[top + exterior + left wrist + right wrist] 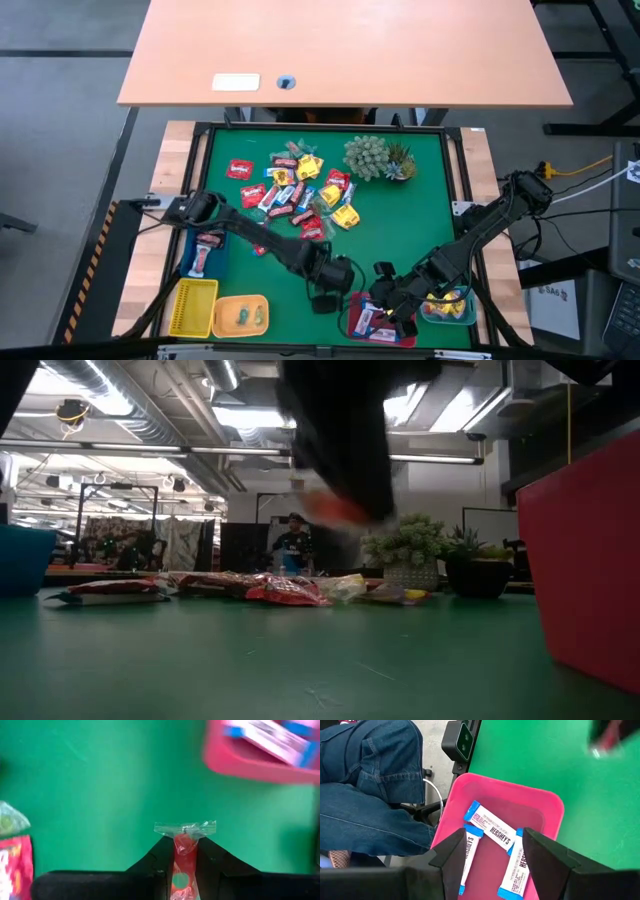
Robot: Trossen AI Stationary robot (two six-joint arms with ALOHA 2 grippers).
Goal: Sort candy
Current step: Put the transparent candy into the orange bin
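Held candy (pixel 184 851): red sweet in a clear wrapper, pinched between the two dark fingers (pixel 216 860) of the left gripper (pixel 184 865); twisted clear wrapper end sticking out past the fingertips.
Left gripper (pixel 327 298): closed narrowly on that sweet, raised above the green mat (pixel 420 215), near the mat's front edge, just beside the pink tray (pixel 352 318).
Candy pile (pixel 300 190): loose heap of red, yellow and blue-and-white wrapped sweets at mid-mat toward the far side, left of the plant (pixel 378 158).
Low view of pile (pixel 285 590): red and yellow wrappers lying flat on the mat, plant pot (pixel 412 575) to their right.
Sorted candy, pink tray (pixel 550 807): three blue-and-white Hershey's bars (pixel 493 827) lying flat inside, one angled across the other two.
Sorted candy, other trays: red-and-white piece in the blue tray (pixel 205 255) at the left edge; pale pieces in the orange tray (pixel 240 315); yellow pieces in the teal tray (pixel 447 308) at the front right.
Yellow tray (pixel 193 307): front left corner, contents cannot be told.
Right gripper (pixel 490 860): fingers partly open, nothing between them, hovering directly over the pink tray.
Beyond the table: a person's legs in blue jeans (pixel 370 790) at the tray's side; another person (pixel 293 540) standing far back in the room.
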